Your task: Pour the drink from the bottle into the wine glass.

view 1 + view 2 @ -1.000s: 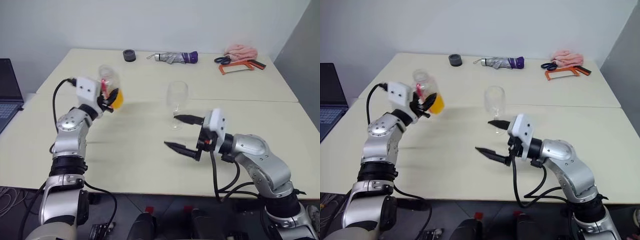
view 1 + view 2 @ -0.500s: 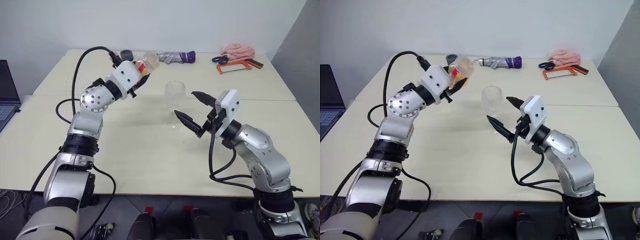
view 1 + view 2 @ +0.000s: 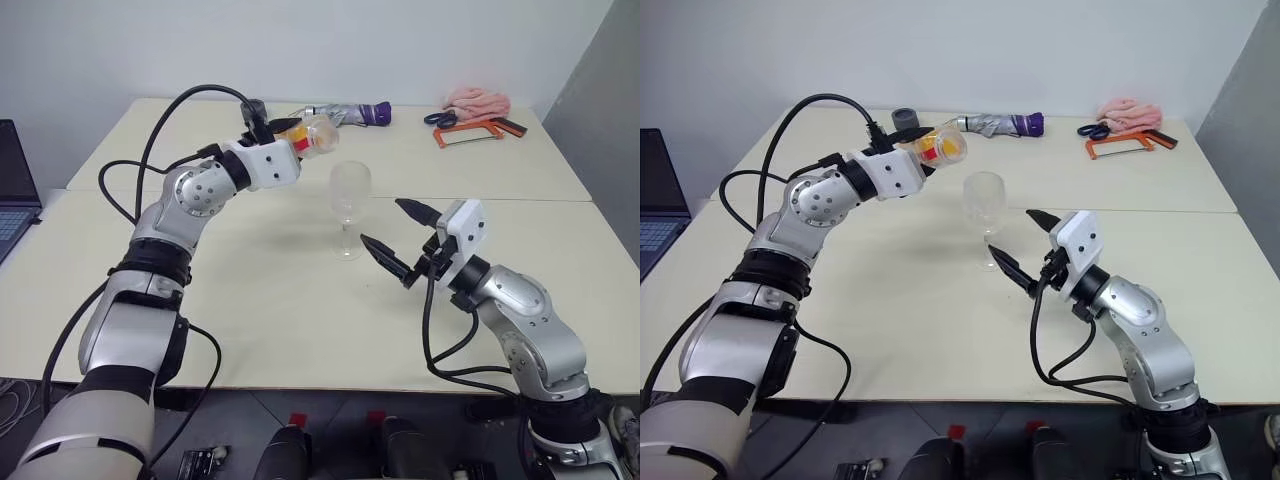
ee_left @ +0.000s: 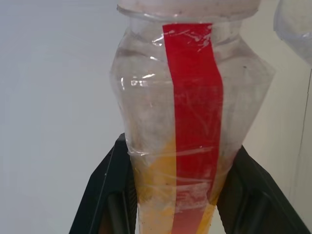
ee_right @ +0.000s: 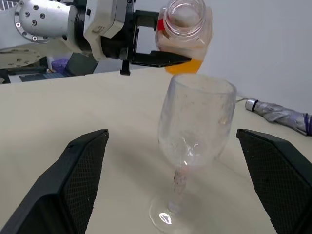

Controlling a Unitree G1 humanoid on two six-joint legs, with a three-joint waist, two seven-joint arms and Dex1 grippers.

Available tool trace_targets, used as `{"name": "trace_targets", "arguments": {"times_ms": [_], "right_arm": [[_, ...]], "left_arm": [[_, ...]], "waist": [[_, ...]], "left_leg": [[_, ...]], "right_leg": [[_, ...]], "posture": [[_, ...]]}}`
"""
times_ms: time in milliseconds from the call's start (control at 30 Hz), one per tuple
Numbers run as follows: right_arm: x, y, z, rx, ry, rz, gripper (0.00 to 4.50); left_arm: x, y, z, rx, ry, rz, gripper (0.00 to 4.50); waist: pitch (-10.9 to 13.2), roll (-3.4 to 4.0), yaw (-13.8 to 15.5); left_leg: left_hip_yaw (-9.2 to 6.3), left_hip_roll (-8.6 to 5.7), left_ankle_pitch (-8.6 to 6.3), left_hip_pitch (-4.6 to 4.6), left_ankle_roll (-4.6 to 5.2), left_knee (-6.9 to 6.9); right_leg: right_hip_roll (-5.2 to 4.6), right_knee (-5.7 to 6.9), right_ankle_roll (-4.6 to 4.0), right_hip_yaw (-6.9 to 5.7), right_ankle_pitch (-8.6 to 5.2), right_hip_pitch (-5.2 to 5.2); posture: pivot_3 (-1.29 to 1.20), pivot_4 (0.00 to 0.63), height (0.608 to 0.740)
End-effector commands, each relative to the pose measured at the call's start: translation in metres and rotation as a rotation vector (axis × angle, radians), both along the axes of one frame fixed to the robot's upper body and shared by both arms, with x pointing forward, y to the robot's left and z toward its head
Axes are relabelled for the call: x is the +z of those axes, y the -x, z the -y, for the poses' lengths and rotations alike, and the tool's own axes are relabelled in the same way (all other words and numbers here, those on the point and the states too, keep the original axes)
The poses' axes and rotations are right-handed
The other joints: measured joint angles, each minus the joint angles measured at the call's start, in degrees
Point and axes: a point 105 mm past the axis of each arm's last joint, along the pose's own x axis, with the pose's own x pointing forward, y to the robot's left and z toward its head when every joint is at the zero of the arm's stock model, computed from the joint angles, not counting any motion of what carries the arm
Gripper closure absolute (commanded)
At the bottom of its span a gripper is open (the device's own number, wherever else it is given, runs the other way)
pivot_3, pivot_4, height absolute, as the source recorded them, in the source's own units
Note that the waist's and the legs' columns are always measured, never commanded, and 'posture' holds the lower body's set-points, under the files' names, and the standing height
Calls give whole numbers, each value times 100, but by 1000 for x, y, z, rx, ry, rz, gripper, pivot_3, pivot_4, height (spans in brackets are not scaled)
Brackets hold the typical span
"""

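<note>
Left gripper pinches the bottle low on its body, black fingers pressed against both sides. Bottle lies tipped near level, open mouth toward the wine glass, just up and to the left of the rim, not yet over it. The drink pools orange along the lower side; none seen in the glass.

Handling, as judged: bottle is thin clear plastic, light, likely to dent under a hard squeeze, smooth and a bit slippery. Grip near the base leaves the neck free, which suits pouring. Wide mouth may let the liquid come in a rush.

Right gripper is spread wide and empty, its fingertips just short of the stem without touching. Glass stands upright on the table; top-heavy on a slim stem, brittle, easy to tip. Best hold looks to be the stem or low bowl.

Room: open tabletop all round the glass. Far side holds a folded umbrella, a dark roll, pink cloth, an orange-framed saw, all well apart. Laptop at far left.
</note>
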Motion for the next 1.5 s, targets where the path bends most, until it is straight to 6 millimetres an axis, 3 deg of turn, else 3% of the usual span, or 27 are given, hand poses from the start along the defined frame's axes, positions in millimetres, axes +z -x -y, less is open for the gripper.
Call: {"name": "trace_targets", "arguments": {"times_ms": [33,500,1500], "right_arm": [[16,9,1,6,-14,75,0],[14,10,-2,4,-19,66,0],[-2,19,-15,-86,-101,27,0]], "left_arm": [[25,4,6,-24,-41,130,2811],[34,2,10,3,-157,282,2811],[45,-2,18,16,-223,381,2811]], "waist": [[0,0,2],[0,-1,1],[0,-1,1]], "left_leg": [[-1,0,0,0,0,0],[3,-1,0,-2,0,1],[10,-4,1,-5,-2,3]], "right_leg": [[0,0,0,-1,0,0],[0,1,0,-2,0,0],[1,5,0,-4,0,-3]], "posture": [[0,150,740],[0,150,740],[0,150,740]]}}
